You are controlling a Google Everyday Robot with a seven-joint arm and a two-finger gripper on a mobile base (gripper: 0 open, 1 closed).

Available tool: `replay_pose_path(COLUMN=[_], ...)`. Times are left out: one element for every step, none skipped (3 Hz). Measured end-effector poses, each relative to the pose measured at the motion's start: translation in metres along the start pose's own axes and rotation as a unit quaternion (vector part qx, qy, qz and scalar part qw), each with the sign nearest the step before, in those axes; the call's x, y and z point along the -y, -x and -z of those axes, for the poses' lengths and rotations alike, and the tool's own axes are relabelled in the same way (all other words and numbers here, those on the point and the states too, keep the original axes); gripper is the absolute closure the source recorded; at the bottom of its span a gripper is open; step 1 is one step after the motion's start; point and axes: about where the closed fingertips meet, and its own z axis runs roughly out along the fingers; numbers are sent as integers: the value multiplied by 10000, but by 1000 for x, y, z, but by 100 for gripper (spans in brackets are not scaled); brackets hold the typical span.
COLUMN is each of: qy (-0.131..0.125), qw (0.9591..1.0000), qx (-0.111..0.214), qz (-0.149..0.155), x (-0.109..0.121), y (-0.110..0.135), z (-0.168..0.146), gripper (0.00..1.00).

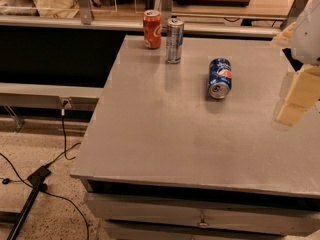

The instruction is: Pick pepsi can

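Observation:
The pepsi can [219, 77] is blue with a red-and-white logo and lies on its side on the grey table [165, 134], its silver end facing the front. My gripper [296, 101] is at the right edge of the view, above the table's right side, to the right of the can and a little nearer the front. It is apart from the can and holds nothing that I can see.
An orange-red can [152, 29] and a taller slim silver can [174, 40] stand upright at the table's back left. A counter ledge [60, 21] runs behind. Cables and a black plug [37, 175] lie on the floor at the left.

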Motion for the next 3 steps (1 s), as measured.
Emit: replay_pose_path(qy=[-2, -464, -819], qw=[10000, 9963, 9844], qx=[2, 717, 1558], qz=[0, -36, -69], x=[0, 30, 70], y=[0, 5, 19], z=[0, 10, 18], gripper=[0, 0, 0])
